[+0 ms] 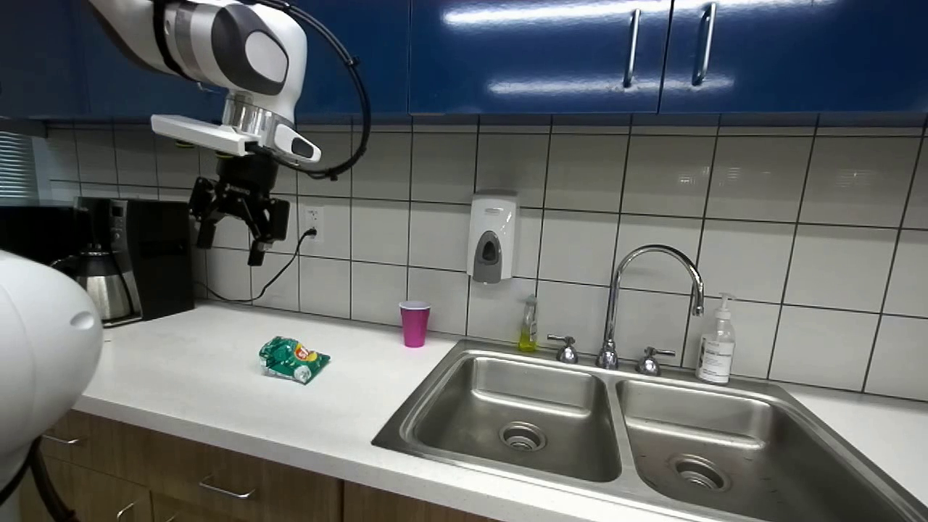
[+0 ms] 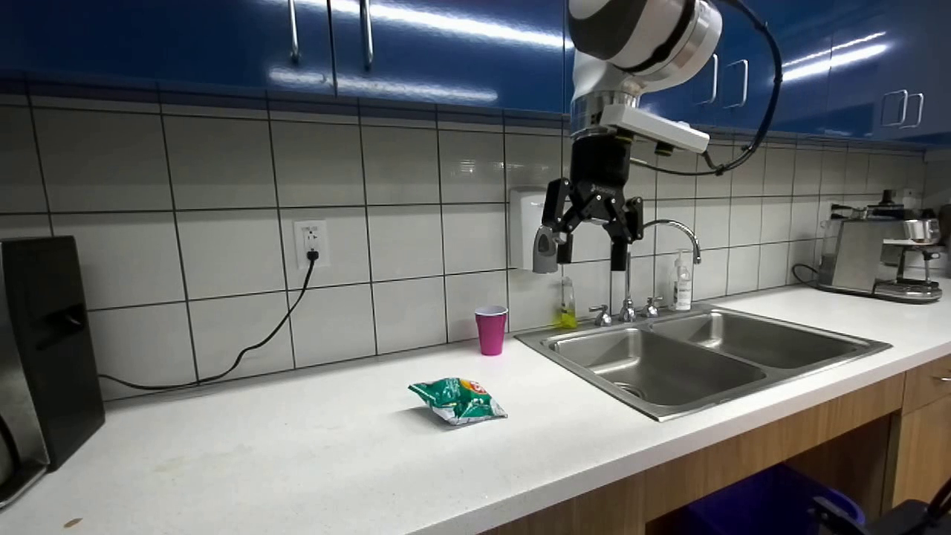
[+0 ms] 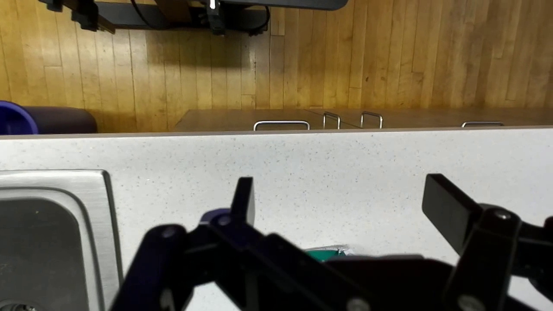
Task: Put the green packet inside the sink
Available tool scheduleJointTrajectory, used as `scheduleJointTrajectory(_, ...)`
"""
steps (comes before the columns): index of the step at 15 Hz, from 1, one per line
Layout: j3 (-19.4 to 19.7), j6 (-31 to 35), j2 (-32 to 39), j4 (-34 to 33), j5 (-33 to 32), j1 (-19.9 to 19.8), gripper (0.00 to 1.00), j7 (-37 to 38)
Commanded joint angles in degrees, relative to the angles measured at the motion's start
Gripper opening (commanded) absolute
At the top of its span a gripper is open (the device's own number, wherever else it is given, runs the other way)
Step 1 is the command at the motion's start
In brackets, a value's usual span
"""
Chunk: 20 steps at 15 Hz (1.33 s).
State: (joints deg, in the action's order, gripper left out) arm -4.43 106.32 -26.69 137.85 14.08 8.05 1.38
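The green packet is crinkled, with yellow and orange marks, and lies on the white counter left of the sink in an exterior view. It also shows in an exterior view and as a small green edge in the wrist view, mostly hidden behind my gripper. The left basin of the steel sink has a round drain; it also shows in an exterior view, and its corner rim in the wrist view. My gripper hangs high above the counter, pointing down, open and empty; it also shows in an exterior view.
A pink cup stands by the wall near the sink. A tall curved faucet, a yellow-green bottle and a soap pump stand behind the basins. A coffee maker is at the far left. Blue cabinets hang above.
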Motion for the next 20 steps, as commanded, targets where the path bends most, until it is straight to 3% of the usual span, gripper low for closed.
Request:
scheduleJointTrajectory(1, -1.36, 5.95, 3.44, 0.74, 2.64, 1.24, 1.0, -1.44)
scheduleJointTrajectory(11, -2.63, 26.68, 20.55, -1.45, 3.2, 3.32, 1.0, -4.64)
scheduleJointTrajectory(20, -6.1, 35.55, 36.94, -11.12, 0.36, 4.22, 1.0, -4.01)
